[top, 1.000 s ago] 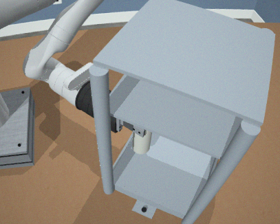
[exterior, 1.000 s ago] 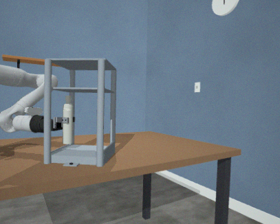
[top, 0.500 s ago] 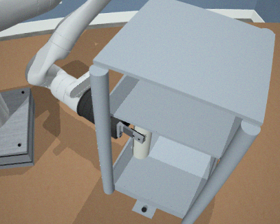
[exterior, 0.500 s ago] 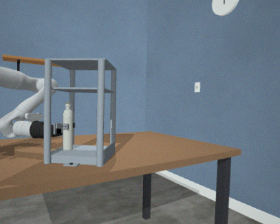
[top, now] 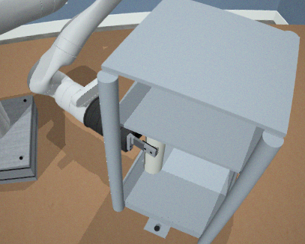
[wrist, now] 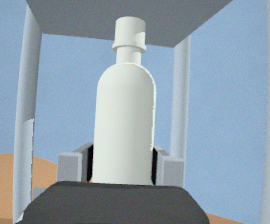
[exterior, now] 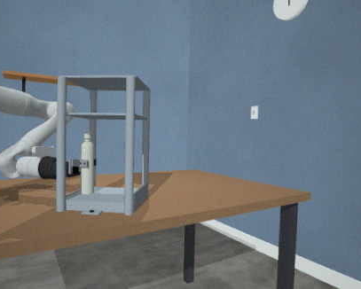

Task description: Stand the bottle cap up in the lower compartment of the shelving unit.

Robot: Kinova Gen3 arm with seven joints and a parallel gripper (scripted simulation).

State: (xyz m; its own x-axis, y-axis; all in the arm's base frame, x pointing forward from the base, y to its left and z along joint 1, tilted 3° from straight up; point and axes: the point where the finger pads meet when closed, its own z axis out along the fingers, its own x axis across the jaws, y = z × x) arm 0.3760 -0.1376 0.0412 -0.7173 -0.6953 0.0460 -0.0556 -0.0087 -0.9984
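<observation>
Right up close, the end effector (wrist: 122, 165) is clamped on the white bottle (wrist: 125, 123), one finger on each side of its lower body. The bottle stands cap up, looking straight from the wrist view. From the side, it sits inside the lower compartment of the shelving unit (exterior: 129, 146), near the front-left post, its base at or just above the compartment floor (top: 169, 202) — contact is hard to judge. Beyond, the brown worktop (exterior: 218, 195) stretches away.

Blue walls (exterior: 254, 58), grey floor (exterior: 121, 266), perhaps a clock (exterior: 290, 8).
</observation>
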